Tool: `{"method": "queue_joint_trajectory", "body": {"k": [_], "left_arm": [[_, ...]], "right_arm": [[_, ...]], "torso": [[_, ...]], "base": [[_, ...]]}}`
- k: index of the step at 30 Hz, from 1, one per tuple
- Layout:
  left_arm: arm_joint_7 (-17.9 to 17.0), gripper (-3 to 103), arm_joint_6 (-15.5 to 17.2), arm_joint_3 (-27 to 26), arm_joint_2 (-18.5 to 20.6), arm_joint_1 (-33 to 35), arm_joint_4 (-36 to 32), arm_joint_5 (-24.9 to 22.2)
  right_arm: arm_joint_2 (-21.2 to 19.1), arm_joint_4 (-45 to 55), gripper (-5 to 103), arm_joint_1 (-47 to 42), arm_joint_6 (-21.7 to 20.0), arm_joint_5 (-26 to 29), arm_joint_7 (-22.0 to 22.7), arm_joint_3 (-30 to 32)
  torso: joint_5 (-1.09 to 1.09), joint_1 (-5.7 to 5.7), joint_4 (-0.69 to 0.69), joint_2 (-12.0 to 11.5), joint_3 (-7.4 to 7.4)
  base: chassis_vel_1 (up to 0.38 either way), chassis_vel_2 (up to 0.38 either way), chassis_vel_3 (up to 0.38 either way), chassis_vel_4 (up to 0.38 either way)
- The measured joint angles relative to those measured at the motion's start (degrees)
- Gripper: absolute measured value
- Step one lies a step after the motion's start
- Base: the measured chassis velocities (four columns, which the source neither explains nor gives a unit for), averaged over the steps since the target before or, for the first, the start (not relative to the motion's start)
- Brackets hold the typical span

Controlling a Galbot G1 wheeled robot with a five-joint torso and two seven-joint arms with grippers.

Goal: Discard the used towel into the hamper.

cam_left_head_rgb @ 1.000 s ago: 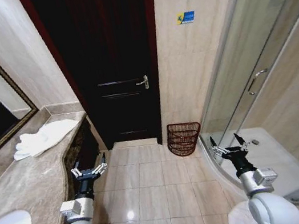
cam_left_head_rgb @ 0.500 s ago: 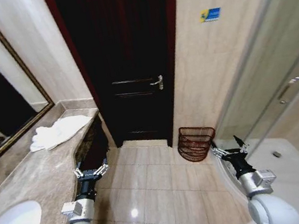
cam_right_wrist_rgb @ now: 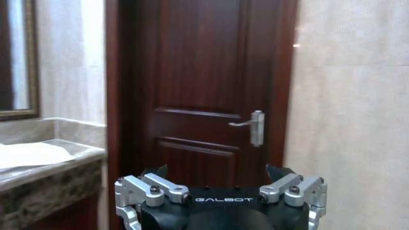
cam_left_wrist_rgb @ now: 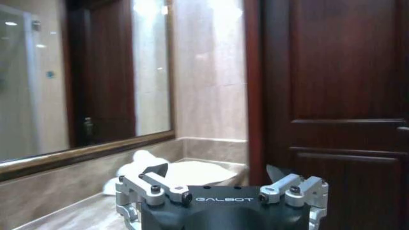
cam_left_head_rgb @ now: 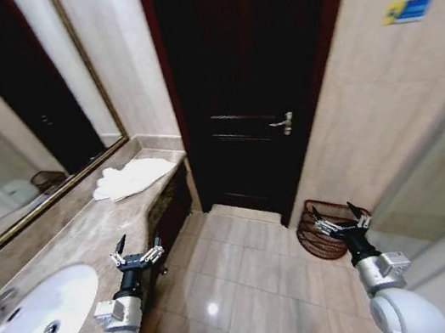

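Note:
The used towel (cam_left_head_rgb: 130, 178) is a crumpled white heap at the far end of the marble counter (cam_left_head_rgb: 72, 245), near the mirror's corner. It also lies ahead of the left gripper (cam_left_wrist_rgb: 216, 171) as a white towel (cam_left_wrist_rgb: 185, 172), and at the edge of the right wrist view as a flat towel (cam_right_wrist_rgb: 32, 153). The hamper (cam_left_head_rgb: 317, 236), a dark reddish wire basket, stands on the floor by the wall right of the door, partly behind my right gripper (cam_left_head_rgb: 341, 219). My left gripper (cam_left_head_rgb: 136, 255) hovers beside the counter's front edge. Both grippers are open and hold nothing.
A white sink (cam_left_head_rgb: 26, 326) is set in the counter at near left, under a framed mirror (cam_left_head_rgb: 20, 142). A dark wooden door (cam_left_head_rgb: 251, 84) with a metal handle (cam_left_head_rgb: 284, 124) stands straight ahead. Beige floor tiles (cam_left_head_rgb: 242, 275) stretch between counter and hamper.
The camera has turned left, so the door, towel and hamper have all slid rightward in the picture and the shower glass is partly out of view. Both arms hold the same pose, open.

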Motion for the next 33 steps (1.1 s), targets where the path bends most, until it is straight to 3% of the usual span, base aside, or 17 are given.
{"method": "queue_joint_trajectory", "body": {"k": [11, 33], "left_arm": [[-0.87, 100, -3.92, 0.26, -0.69, 0.10, 1.57, 2.00], [-2.29, 100, -3.43, 0.67, -0.92, 0.00, 2.00, 3.27]], "right_arm": [[0.08, -0.82, 100, 0.43, 0.21, 0.01, -0.66, 0.00], [0.52, -1.11, 100, 0.00, 1.09, -0.12, -0.88, 0.05]], "torso": [[0.00, 0.00, 0.00, 0.00, 0.00], [0.00, 0.00, 0.00, 0.00, 0.00]], "base": [[0.019, 0.165, 0.150, 0.020], [-0.096, 0.097, 0.099, -0.100]]}}
